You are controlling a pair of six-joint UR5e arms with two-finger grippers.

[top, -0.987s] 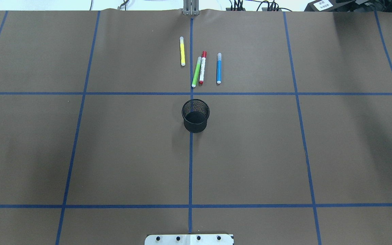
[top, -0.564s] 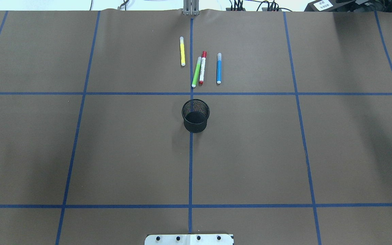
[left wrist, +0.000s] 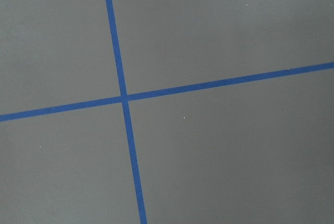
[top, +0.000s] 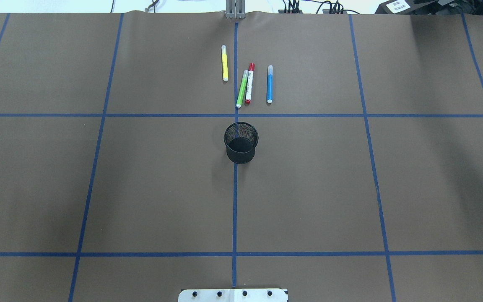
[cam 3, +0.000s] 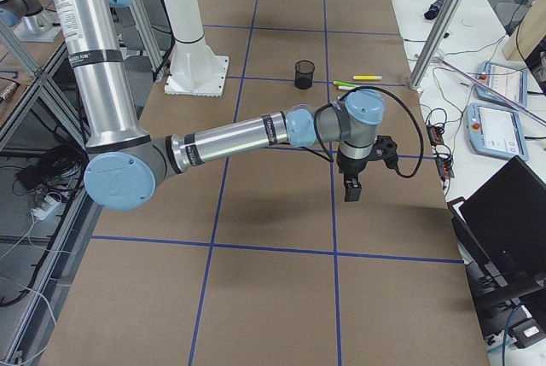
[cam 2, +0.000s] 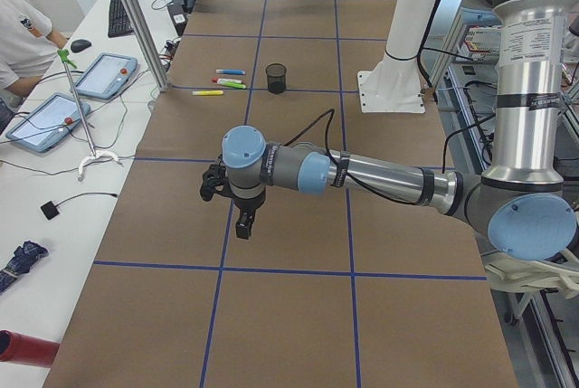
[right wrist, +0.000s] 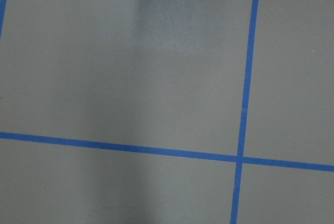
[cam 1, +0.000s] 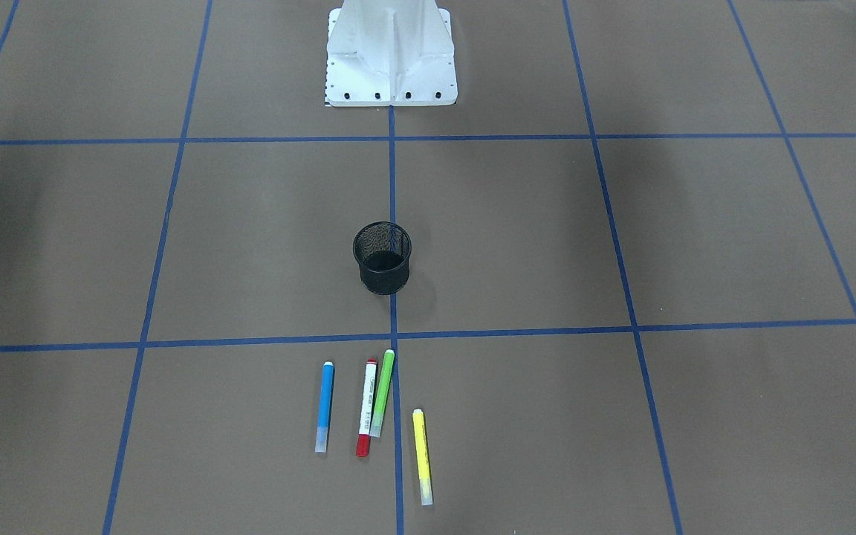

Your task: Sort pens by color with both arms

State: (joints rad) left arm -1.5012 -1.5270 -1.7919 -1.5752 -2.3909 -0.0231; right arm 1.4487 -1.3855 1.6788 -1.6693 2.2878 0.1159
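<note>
Four pens lie on the brown table beyond the black mesh cup (top: pixel 241 142): a yellow pen (top: pixel 224 63), a light green pen (top: pixel 242 88) touching a white pen with red ends (top: pixel 249 84), and a blue pen (top: pixel 270 84). In the front-facing view the blue pen (cam 1: pixel 325 406) is leftmost and the yellow pen (cam 1: pixel 421 457) rightmost. My left gripper (cam 2: pixel 244 223) and right gripper (cam 3: pixel 351 188) hang over bare table far from the pens. They appear only in the side views, so I cannot tell whether they are open or shut.
The white pedestal base (cam 1: pixel 391 52) stands at the robot's side of the table. Blue tape lines (top: pixel 235 188) divide the brown surface into squares. A seated person (cam 2: pixel 23 35) and tablets (cam 2: pixel 104 76) are beside the table; a metal post (cam 2: pixel 140 17) rises at its far edge.
</note>
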